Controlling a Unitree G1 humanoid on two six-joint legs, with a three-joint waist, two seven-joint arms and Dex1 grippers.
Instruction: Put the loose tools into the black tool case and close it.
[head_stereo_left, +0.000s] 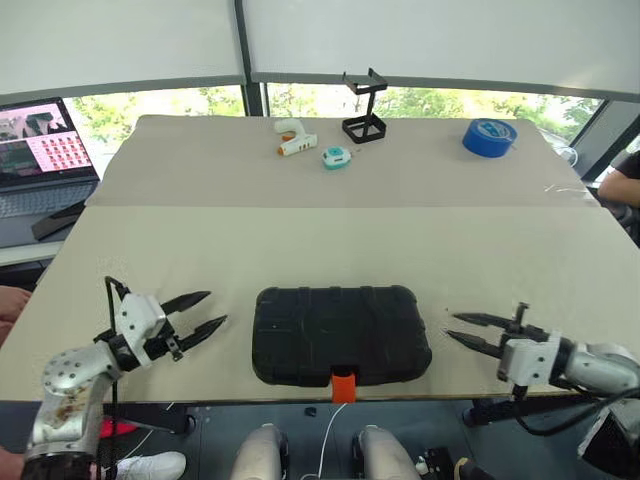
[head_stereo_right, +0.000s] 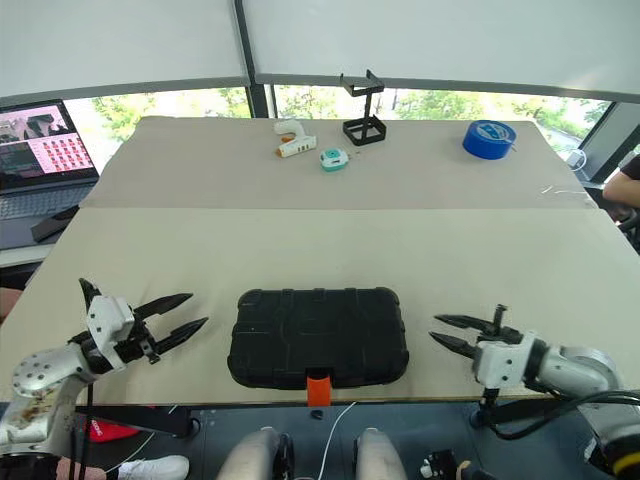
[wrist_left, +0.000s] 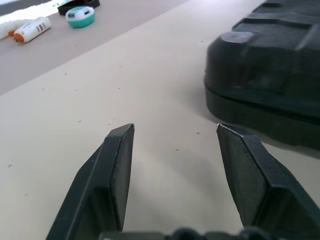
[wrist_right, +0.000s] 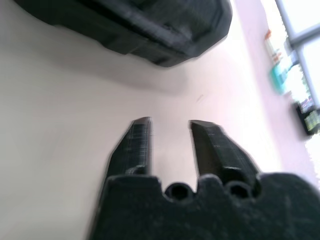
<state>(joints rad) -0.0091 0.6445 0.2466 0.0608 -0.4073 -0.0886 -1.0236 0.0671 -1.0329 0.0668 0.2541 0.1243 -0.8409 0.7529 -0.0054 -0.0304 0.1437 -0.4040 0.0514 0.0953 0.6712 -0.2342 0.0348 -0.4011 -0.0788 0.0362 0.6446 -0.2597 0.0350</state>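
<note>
The black tool case (head_stereo_left: 340, 333) lies shut near the table's front edge, lid down, with its orange latch (head_stereo_left: 343, 383) facing me. The loose tools are at the table's far side. My left gripper (head_stereo_left: 215, 308) hovers just left of the case, pointing toward it, its fingers (wrist_left: 117, 165) spread wide with nothing between them. The case's left end (wrist_left: 270, 75) looms close in the left wrist view. My right gripper (head_stereo_left: 451, 326) hangs just right of the case, fingers (wrist_right: 137, 142) a narrow gap apart and empty, with the case's end (wrist_right: 165, 30) ahead of it.
At the table's far side stand a white-and-orange tool (head_stereo_left: 295, 140), a small teal tape measure (head_stereo_left: 336, 157), a black wire stand (head_stereo_left: 365, 112) and a big blue tape roll (head_stereo_left: 489, 137). A laptop (head_stereo_left: 40, 150) sits off the left edge. A person's arm (head_stereo_left: 625, 178) shows at the right.
</note>
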